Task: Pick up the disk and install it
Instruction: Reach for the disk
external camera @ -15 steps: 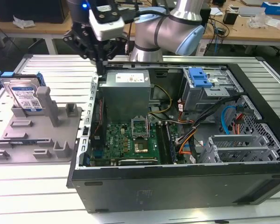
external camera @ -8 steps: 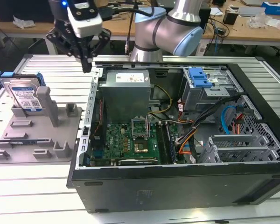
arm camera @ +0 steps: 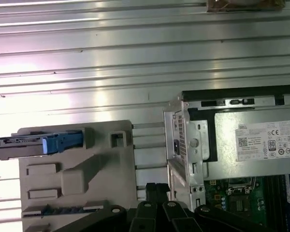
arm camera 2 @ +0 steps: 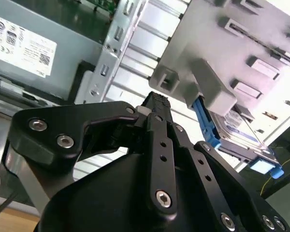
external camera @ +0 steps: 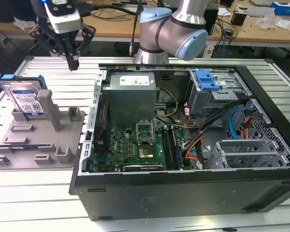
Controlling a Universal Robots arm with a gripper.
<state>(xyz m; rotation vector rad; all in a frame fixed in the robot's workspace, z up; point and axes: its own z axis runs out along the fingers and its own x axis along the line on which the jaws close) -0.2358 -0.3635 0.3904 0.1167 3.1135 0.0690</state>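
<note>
Exterior view: disk (external camera: 23, 99) on edge in grey rack (external camera: 63, 140), long axis upright; claw (external camera: 73, 64) above, closed tight, empty.

Exterior view: my arm (external camera: 176, 26) runs out past the picture's edge. The disk (external camera: 25, 99) stands at a corner of the grey holder (external camera: 67, 128), one side hidden behind a post (external camera: 45, 104). First wrist view: the edge cuts the disk (arm camera: 38, 143) short. Its label print is too small for me to read.
</note>
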